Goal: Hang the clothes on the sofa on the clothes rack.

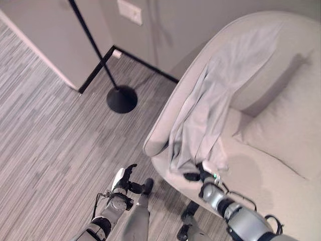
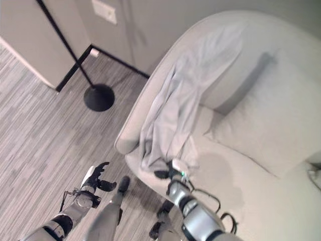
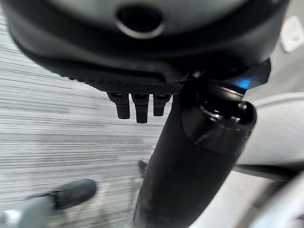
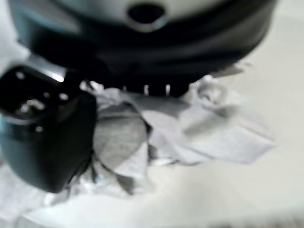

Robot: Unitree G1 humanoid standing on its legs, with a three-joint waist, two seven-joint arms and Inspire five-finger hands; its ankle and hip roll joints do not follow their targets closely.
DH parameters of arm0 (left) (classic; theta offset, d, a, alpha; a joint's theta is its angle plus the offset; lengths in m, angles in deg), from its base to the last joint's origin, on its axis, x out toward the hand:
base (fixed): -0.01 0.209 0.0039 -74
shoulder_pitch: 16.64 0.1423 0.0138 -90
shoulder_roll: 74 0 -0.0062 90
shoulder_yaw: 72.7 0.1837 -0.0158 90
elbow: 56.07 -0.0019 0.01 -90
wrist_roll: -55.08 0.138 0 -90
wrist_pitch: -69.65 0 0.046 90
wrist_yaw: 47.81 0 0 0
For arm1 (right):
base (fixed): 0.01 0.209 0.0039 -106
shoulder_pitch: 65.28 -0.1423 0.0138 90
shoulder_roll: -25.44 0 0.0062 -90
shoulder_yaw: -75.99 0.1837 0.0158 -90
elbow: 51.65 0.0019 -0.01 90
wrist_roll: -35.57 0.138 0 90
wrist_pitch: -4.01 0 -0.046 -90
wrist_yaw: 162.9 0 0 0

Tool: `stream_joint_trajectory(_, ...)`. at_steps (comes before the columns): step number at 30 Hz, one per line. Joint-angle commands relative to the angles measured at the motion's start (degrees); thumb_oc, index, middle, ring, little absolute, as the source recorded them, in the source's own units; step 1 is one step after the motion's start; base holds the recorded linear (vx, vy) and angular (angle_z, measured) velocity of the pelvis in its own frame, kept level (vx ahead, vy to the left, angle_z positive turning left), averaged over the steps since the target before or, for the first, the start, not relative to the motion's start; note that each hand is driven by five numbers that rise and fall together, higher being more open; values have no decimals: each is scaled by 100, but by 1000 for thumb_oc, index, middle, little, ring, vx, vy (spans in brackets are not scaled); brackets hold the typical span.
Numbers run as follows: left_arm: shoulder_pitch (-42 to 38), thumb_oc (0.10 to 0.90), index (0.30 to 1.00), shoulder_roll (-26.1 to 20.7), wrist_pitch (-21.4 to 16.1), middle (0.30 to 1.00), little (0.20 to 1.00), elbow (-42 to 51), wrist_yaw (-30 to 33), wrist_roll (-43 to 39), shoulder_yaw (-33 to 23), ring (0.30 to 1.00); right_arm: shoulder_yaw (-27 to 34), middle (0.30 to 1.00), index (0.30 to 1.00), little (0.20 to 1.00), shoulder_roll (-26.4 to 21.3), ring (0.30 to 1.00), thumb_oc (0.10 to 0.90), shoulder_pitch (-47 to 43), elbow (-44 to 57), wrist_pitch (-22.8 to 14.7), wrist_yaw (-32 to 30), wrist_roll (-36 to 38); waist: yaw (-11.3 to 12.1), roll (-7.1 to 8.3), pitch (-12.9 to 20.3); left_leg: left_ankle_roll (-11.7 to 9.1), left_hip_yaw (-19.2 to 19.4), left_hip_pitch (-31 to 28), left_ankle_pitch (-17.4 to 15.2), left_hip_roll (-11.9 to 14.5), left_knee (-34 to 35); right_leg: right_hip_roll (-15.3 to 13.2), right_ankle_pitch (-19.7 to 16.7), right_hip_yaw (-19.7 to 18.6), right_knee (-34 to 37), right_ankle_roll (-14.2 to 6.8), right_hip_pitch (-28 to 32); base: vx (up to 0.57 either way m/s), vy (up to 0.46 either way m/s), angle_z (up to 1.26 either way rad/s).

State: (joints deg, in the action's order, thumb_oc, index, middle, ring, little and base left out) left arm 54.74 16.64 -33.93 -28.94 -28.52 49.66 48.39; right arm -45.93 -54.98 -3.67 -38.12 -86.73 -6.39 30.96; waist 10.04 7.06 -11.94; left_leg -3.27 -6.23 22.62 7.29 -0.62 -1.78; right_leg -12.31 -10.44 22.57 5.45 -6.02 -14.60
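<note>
Currently, garment (image 1: 215, 95): pale grey, draped over the sofa (image 1: 281, 135) arm and back.
Right hand (image 1: 200, 173): fingers curled into its lower hem.
Left hand (image 1: 125, 179): fingers relaxed, empty, above floor.
Writing: none legible.
Rack (image 1: 108, 65): black pole, round base, beside sofa.

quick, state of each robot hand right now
Left robot hand: open, holding nothing, above the floor.
Right robot hand: shut on the grey garment at its lower end.

A pale grey garment (image 1: 215, 100) is lying draped over the rounded back and arm of a cream sofa (image 1: 281, 135), trailing in long folds down to the seat's front edge, where its lower end is bunching up. The clothes rack (image 1: 108, 65), a thin black pole on a round black base, is standing on the floor just beside the sofa.
</note>
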Motion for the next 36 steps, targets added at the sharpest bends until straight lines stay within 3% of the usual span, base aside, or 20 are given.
stream_joint_trajectory(1, 325, 800, 900, -67, -89, 900, 900, -82, 51, 39, -76, 900, 640, 300, 300, 300, -126, 300, 400, -549, 460, -545, -143, 1395, 163, -218, -392, -61, -20, -91, -309, -24, 353, -468, 695, -180, -397, -388, 649, 85, 43, -59)
stream_joint_trajectory(2, 442, 800, 900, -44, -75, 900, 900, -56, 16, -5, -182, 900, 911, 300, 300, 300, -82, 300, 400, -276, 956, -740, -25, 2019, 22, -202, -235, -29, 25, -276, -380, -15, 328, -471, 752, -228, -436, -371, 765, 105, 67, -50)
stream_joint_trajectory(4, 984, 800, 900, -91, 43, 900, 900, 379, -195, -338, -662, 900, 1441, 300, 300, 300, -367, 300, 400, 570, 3229, -1148, 363, 3361, -323, -180, 268, 41, 254, -851, -545, 47, 315, -443, 886, -405, -592, -365, 1090, 145, 101, -21)
stream_joint_trajectory(7, 1485, 800, 900, -175, 150, 900, 900, 971, -496, -638, -1061, 900, 1963, 300, 300, 300, -1048, 300, 400, 768, 4834, -1311, 614, 4034, -447, -163, 843, 99, 419, -1435, -693, 79, 389, -441, 920, -532, -583, -407, 1452, 160, 66, -63)
stream_joint_trajectory(9, 1708, 800, 900, -258, 143, 900, 900, 1699, -646, -939, -1319, 900, 2195, 300, 300, 300, -1705, 300, 400, 550, 5728, -1323, 660, 3993, -484, -149, 1125, 110, 515, -1712, -755, 100, 456, -430, 941, -624, -586, -423, 1616, 97, 31, -18)
stream_joint_trajectory(14, 1886, 800, 900, -463, 81, 900, 900, 2973, -566, -995, -1666, 900, 2330, 300, 300, 300, -2424, 300, 400, -44, 6277, -1285, 580, 3875, -507, -118, 1380, 130, 600, -1990, -822, 110, 497, -408, 978, -707, -626, -429, 1752, 35, 9, -14)
stream_joint_trajectory(16, 1894, 800, 900, -462, 88, 900, 900, 2985, -565, -993, -1672, 900, 2325, 300, 300, 300, -2425, 300, 400, -48, 6275, -1285, 580, 3876, -505, -121, 1371, 130, 604, -2004, -822, 112, 502, -407, 980, -712, -628, -429, 1760, 10, 4, -2)
stream_joint_trajectory(21, 1841, 800, 900, -661, 64, 900, 900, 3840, -169, -336, -2048, 900, 2353, 300, 300, 300, -2837, 300, 400, -403, 6908, -1299, 546, 3746, -576, -87, 1495, 140, 658, -2237, -897, 113, 531, -390, 1057, -817, -735, -429, 1865, 18, 5, -6)
stream_joint_trajectory(22, 1671, 800, 900, -698, 21, 900, 900, 4040, 160, 31, -2184, 900, 2323, 300, 300, 300, -2937, 300, 400, -569, 7142, -1362, 522, 3688, -621, -64, 1541, 136, 689, -2303, -919, 121, 549, -391, 1052, -860, -744, -433, 1881, 12, 4, -11)
stream_joint_trajectory(25, 1472, 800, 900, -732, -17, 900, 900, 4118, 453, 322, -2216, 900, 2261, 300, 300, 300, -2984, 300, 400, -735, 7297, -1445, 482, 3663, -660, -49, 1562, 129, 722, -2328, -934, 131, 555, -394, 1038, -902, -737, -440, 1871, -7, -3, -6)
stream_joint_trajectory(28, 1136, 800, 900, -802, -132, 900, 900, 4184, 740, 652, -2122, 900, 2111, 300, 300, 300, -3059, 300, 400, -1062, 7439, -1561, 404, 3604, -729, -29, 1609, 132, 772, -2380, -950, 140, 574, -392, 1017, -957, -753, -444, 1850, -3, -4, -4)
stream_joint_trajectory(31, 776, 800, 900, -902, -194, 900, 900, 4084, 954, 1028, -1800, 900, 1960, 300, 300, 300, -3153, 300, 400, -1613, 7474, -1680, 200, 3525, -801, -26, 1662, 140, 816, -2445, -969, 147, 601, -377, 1023, -1039, -791, -440, 1827, 8, 10, -16)
stream_joint_trajectory(33, 510, 800, 900, -858, -224, 900, 900, 3941, 1045, 1251, -1302, 900, 1667, 300, 300, 300, -3369, 300, 400, -2531, 7269, -1781, 2, 3627, -875, 2, 1691, 150, 881, -2511, -1017, 141, 597, -369, 1014, -1130, -851, -442, 1805, 18, 14, -15)
stream_joint_trajectory(36, 364, 800, 900, -782, -226, 900, 900, 3903, 1045, 1248, -1057, 900, 1488, 300, 300, 300, -3407, 300, 400, -2936, 7151, -1836, -89, 3734, -921, 6, 1698, 160, 913, -2538, -1032, 157, 598, -361, 1013, -1175, -872, -441, 1784, 2, 3, -14)
